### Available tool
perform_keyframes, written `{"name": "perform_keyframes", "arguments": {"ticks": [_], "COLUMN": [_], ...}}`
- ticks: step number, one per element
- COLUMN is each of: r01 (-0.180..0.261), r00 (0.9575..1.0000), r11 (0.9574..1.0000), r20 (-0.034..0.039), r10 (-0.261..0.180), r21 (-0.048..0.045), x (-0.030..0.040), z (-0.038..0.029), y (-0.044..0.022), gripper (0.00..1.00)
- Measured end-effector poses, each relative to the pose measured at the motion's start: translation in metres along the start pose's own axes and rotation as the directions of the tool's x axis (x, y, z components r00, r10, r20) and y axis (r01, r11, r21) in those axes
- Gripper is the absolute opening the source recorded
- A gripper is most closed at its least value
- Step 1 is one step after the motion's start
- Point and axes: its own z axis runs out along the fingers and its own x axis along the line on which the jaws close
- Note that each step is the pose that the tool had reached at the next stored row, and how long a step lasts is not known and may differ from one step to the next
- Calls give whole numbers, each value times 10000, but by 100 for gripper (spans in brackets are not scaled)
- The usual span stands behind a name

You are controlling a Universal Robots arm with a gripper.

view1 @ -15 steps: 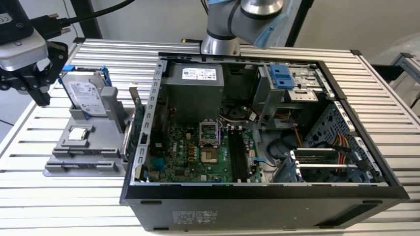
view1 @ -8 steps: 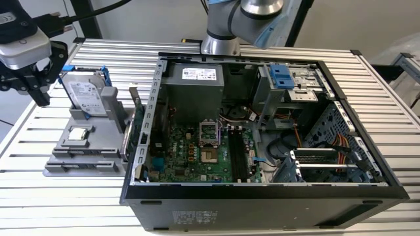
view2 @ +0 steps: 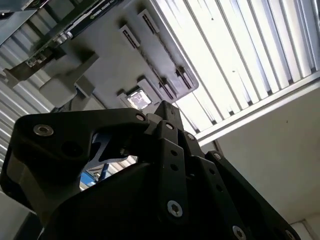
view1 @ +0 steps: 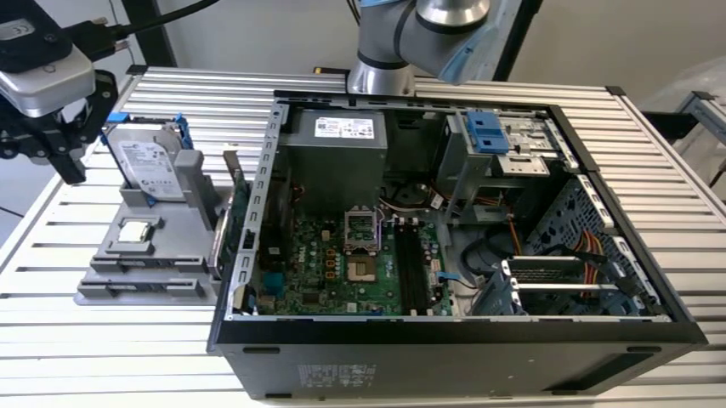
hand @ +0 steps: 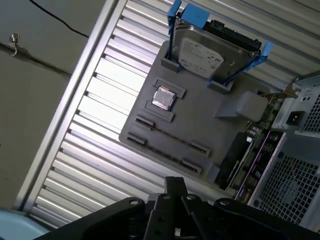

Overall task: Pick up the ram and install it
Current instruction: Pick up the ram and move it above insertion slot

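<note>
Exterior view: an open computer case (view1: pixel 454 348) lies on its side on the slatted metal table (view1: pixel 647 178), with the motherboard facing up and 2 long black memory slots (view1: pixel 411 272) near its middle. The arm (view1: pixel 386 51) rises behind the case at 12 o'clock. A grey fixture tray (view1: pixel 125 285) sits on the table just beside the case, at the case's 9 o'clock. At the tray's 12 o'clock end, 1 silver hard drive (view1: pixel 148 166) in a blue bracket stands tilted on edge. A small square processor chip (view1: pixel 136 230) lies flat in a recess near the tray's middle. The ram (hand: pixel 238 157), seen in the first wrist view, is 2 thin sticks standing on edge in slotted holders at the tray's end away from the hard drive; it is not seated in the motherboard. The jaws hang at 10 o'clock in the exterior view, above the table edge and at the hard drive's 9 o'clock. They are apart from the tray and well apart from the ram. The jaws are closed. Both wrist views look past the black linkage onto the tray and the processor chip.
</note>
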Motion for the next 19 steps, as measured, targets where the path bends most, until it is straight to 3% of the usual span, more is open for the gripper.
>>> {"name": "perform_keyframes", "arguments": {"ticks": [10,19], "r01": [784,1485], "r00": [9969,9889], "r11": [9969,9889], "r20": [-37,-70], "r10": [-784,-1485], "r21": [17,30], "x": [0,0], "z": [0,0], "y": [0,1], "gripper": [0,0]}}
